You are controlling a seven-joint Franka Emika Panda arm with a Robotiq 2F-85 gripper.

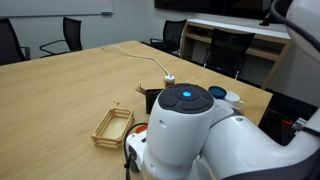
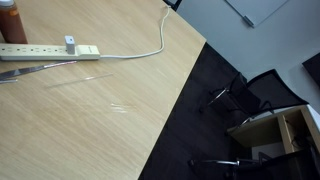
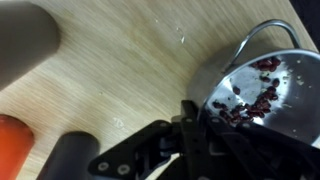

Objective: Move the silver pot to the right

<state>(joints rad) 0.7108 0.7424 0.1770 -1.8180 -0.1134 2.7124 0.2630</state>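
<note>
In the wrist view the silver pot [image 3: 262, 85] lies at the right on the wooden table, shiny, with small red bits inside and a thin loop handle [image 3: 262, 30] at its far rim. My gripper [image 3: 205, 118] sits at the pot's near-left rim, one black finger outside the wall and the other inside, closed on the rim. In an exterior view my white arm [image 1: 195, 135] fills the foreground and hides the pot and the gripper.
A wooden tray [image 1: 112, 125] lies left of the arm, with a black container [image 1: 150, 98] and a dark blue mug [image 1: 220, 93] behind it. A power strip with a white cable [image 2: 50, 49] lies on the table. An orange object [image 3: 15, 145] and a grey cylinder [image 3: 25, 40] are left of the pot.
</note>
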